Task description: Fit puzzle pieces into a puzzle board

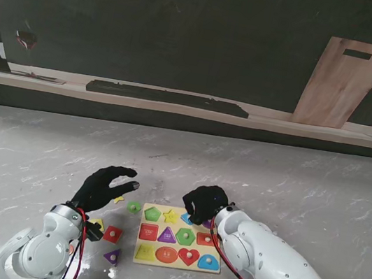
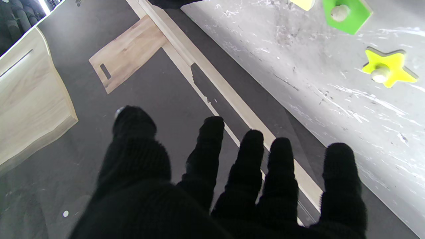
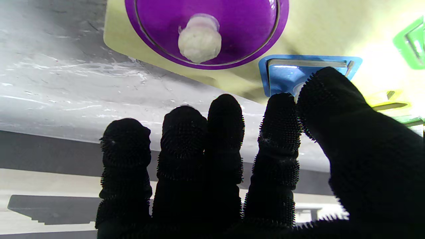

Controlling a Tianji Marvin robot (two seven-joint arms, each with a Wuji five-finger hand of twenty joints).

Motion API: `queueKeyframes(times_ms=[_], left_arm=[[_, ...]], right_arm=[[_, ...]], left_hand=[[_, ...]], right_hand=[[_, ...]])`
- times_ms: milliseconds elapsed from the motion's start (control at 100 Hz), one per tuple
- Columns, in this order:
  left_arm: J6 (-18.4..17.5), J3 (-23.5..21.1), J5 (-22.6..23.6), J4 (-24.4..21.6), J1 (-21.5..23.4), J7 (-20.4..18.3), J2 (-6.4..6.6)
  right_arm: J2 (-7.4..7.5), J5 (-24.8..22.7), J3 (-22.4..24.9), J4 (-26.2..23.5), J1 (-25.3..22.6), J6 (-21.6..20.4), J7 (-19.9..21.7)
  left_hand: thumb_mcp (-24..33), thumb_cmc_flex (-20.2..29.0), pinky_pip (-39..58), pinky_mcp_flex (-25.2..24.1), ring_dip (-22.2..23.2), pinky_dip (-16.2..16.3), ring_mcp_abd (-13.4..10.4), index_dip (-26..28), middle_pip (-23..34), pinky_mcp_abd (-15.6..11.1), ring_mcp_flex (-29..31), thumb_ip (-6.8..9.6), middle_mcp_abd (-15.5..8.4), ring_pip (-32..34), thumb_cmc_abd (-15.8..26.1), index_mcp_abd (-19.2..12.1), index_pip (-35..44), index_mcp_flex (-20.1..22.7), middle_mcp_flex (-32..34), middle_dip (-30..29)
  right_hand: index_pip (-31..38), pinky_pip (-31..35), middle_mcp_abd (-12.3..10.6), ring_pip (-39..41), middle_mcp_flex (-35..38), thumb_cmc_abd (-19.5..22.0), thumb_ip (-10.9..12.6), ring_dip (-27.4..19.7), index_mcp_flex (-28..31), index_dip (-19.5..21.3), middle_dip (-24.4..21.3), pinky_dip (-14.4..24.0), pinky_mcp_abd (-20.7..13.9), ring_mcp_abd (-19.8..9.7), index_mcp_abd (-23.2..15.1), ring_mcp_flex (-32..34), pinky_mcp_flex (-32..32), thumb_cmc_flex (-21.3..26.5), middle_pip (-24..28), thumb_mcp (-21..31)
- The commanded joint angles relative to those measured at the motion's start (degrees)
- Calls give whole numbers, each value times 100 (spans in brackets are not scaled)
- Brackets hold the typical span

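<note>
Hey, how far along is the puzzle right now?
Partly done. The purple circle sits in the puzzle board. The right hand pinches the blue piece at its slot, seemingly not yet flat. Left: the green pentagon, yellow star, red piece and purple triangle lie loose beside the board; the left hand is open.

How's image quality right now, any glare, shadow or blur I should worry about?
Stand view: evenly lit and sharp, but the pieces on the board are small. Left wrist view: clear, the star crisp, with the left hand a black silhouette. Right wrist view: glare washes out the board beside the blue piece; the purple piece is very close and slightly soft.
</note>
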Motion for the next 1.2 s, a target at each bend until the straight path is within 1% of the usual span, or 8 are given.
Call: queueKeyframes(times_ms=[0,570,640,760,830,890,1000,1190], left_arm=[[18,20,-20,-15,0,-14,-11],[24,31,-5,-15,-2,-12,-11],[24,30,-3,-18,1,-8,-11],[21,27,2,-23,7,-6,-10],[18,25,3,-23,7,-4,-11],[16,23,3,-23,8,-1,-11],[14,19,3,-24,10,-5,-10],[9,19,6,-22,7,-11,-9]], right_arm=[[65,-71,-19,86,-68,-28,72],[207,-371,-7,27,-67,-290,146],[215,-381,-7,8,-74,-279,176],[253,-468,-34,-64,-94,-206,269],[276,-573,-60,-103,-122,-95,259],[296,-666,-54,-149,-167,17,244],[322,-779,27,-229,-270,163,236],[312,-811,205,-259,-406,195,84]], left_hand=[[-60,71,-27,-59,21,-47,44,-26,-43,-1001,-23,128,-25,-24,170,-42,-67,57,-63,-49],[-58,73,-30,-62,20,-48,55,-27,-46,-997,-29,129,-16,-28,172,-29,-63,52,-70,-50],[-55,77,-30,-62,21,-48,48,-29,-46,-997,-26,130,-20,-26,177,-29,-68,50,-71,-51],[-58,74,-32,-64,20,-49,58,-31,-49,-999,-26,130,-18,-28,177,-31,-74,51,-73,-53],[-57,78,-34,-66,20,-50,62,-32,-48,-999,-25,131,-12,-27,172,-24,-77,57,-66,-53],[-57,76,-32,-62,20,-49,54,-32,-52,-994,-24,131,-10,-27,174,-26,-78,57,-73,-54],[-58,77,-32,-64,21,-50,51,-32,-48,-994,-22,130,-18,-25,172,-29,-80,56,-64,-52],[-60,71,-30,-61,21,-49,51,-28,-47,-1000,-21,130,-22,-25,172,-38,-75,62,-64,-51]], right_hand=[[66,69,32,183,-96,123,230,59,253,-45,46,79,19,-120,-289,-115,-53,402,154,356],[13,-131,-16,12,-325,326,235,31,63,72,30,52,-29,-161,-522,-333,-271,400,46,296],[-59,-156,0,-25,-376,248,217,25,-75,12,17,59,-24,-154,-278,-366,-305,429,12,290],[-377,-182,9,-76,-582,-347,216,27,-571,-98,62,106,5,-188,377,-463,-362,217,33,547],[-798,-189,16,-82,-691,-437,561,27,-590,247,186,143,-3,-217,802,-511,-367,-64,68,643],[-1137,-194,30,-79,-742,-480,1024,19,-569,986,429,147,-6,-216,954,-535,-377,-243,15,619],[-1180,-184,63,-75,-793,-672,969,22,-596,1097,454,156,1,-193,1021,-577,-415,-487,23,603],[-1281,-199,74,-137,-1075,-430,882,5,-888,1127,460,159,-42,-203,1105,-799,-542,-1036,-11,400]])
